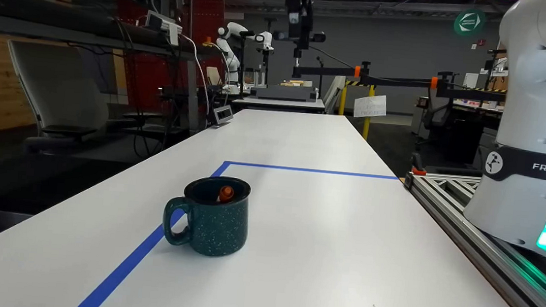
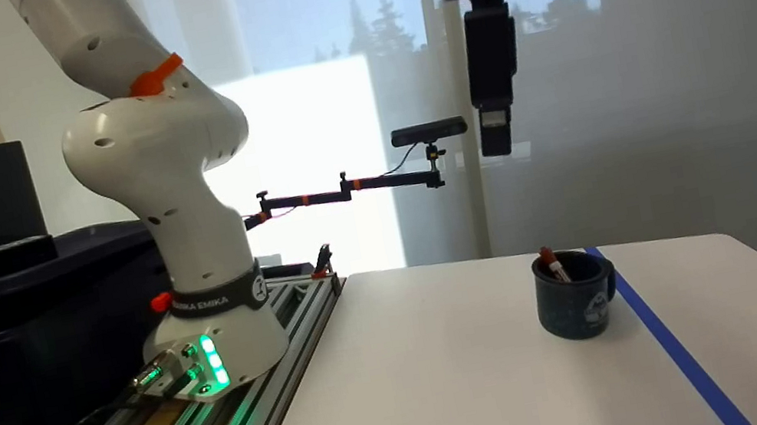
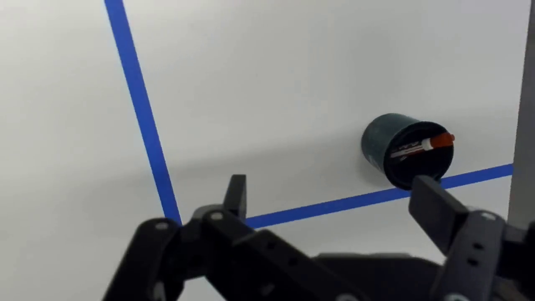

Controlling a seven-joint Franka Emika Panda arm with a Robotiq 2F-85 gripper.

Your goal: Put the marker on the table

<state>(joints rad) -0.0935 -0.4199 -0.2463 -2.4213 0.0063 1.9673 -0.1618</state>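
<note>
The marker has a red-orange cap and a white band, and it leans inside the dark teal mug, cap end up. The marker shows in both exterior views (image 1: 225,194) (image 2: 553,264) and in the wrist view (image 3: 439,141). Its lower end is hidden in the mug. The mug (image 1: 219,230) stands upright on the white table (image 1: 318,256), beside the blue tape line. My gripper (image 3: 330,188) is open and empty. It hangs well above the table and the mug, also seen in an exterior view (image 2: 495,133). In the wrist view the mug lies near the right fingertip.
Blue tape lines (image 1: 311,170) mark the table. The robot base (image 1: 536,196) stands on a metal rail frame (image 1: 444,228) along one table edge. A camera on a jointed black arm (image 2: 428,132) reaches over the far side. A small grey device (image 1: 223,114) sits at the table edge.
</note>
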